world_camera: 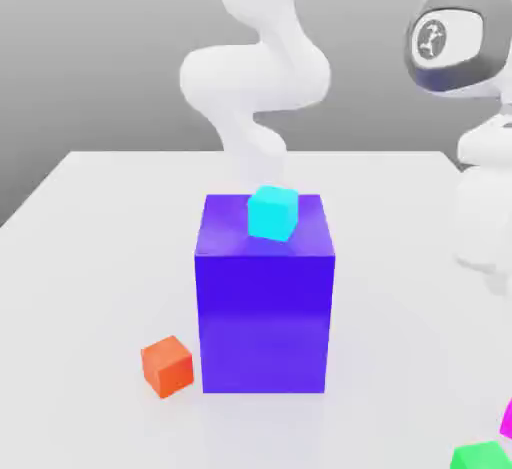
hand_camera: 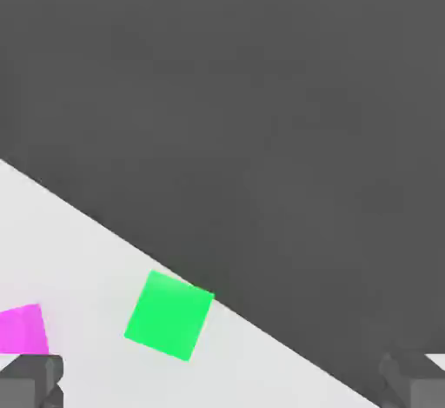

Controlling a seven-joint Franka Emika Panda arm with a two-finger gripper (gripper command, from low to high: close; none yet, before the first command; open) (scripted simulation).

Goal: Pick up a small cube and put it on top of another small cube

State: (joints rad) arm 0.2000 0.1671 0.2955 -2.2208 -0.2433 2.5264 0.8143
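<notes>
Gripper (hand_camera: 222, 382) fingers stand wide apart, with nothing between them. We see the cyan cube (world_camera: 273, 213) on top of the blue block (world_camera: 264, 307), an orange cube (world_camera: 167, 367) beside the block, and green (hand_camera: 169, 315) and magenta (hand_camera: 24, 330) cubes near the table's edge.

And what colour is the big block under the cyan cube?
Deep blue, best seen in the exterior view.

Four small cubes: one cyan (world_camera: 273, 213), one orange (world_camera: 167, 367), one green (world_camera: 481, 457), one apparently magenta (world_camera: 508, 420); one big blue box (world_camera: 264, 307); one table (world_camera: 90, 257).
</notes>
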